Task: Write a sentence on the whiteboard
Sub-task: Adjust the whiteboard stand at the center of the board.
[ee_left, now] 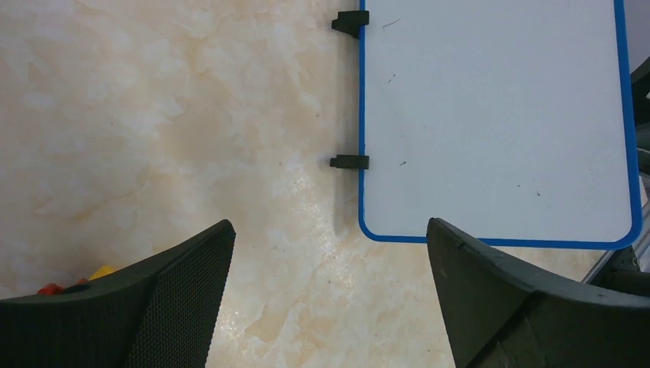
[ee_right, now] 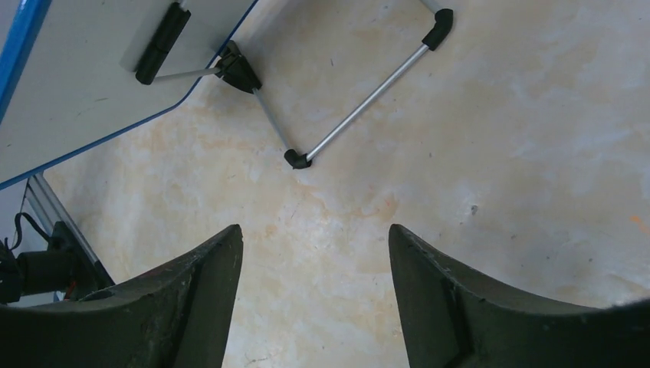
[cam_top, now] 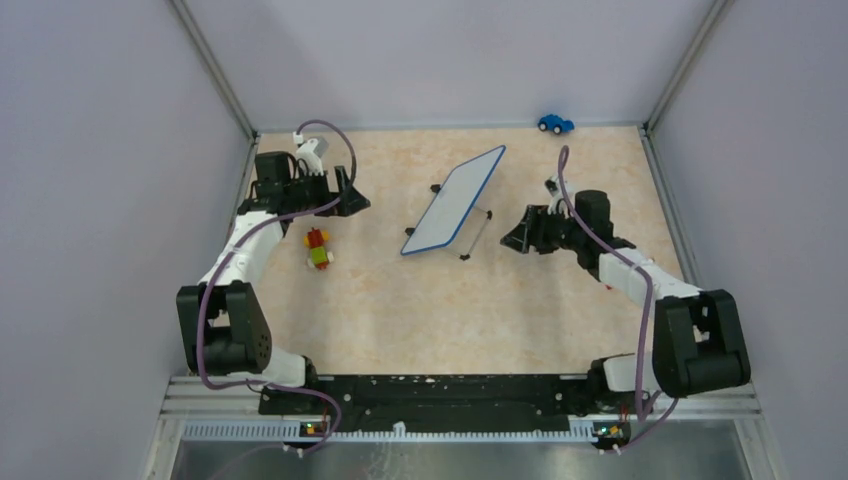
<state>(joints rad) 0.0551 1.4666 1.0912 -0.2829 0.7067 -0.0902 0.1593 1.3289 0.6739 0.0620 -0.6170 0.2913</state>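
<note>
White rectangular whiteboard with thin blue rim (cam_top: 455, 200) stands tilted on folding silver wire stand (cam_top: 478, 232), mid-table toward far edge, between both arms. Writing face plain white, few tiny specks. Left claw (cam_top: 345, 195) left of board, facing it, jaws wide, holding nothing. Right claw (cam_top: 522, 235) behind board near stand, jaws wide, holding nothing. Beige marbled table (cam_top: 420, 310). Red-yellow-green toy blocks (cam_top: 318, 248) near left claw.

Pale lilac walls (cam_top: 100, 150) enclose a beige marbled tabletop (cam_top: 400, 300) under even light.
</note>
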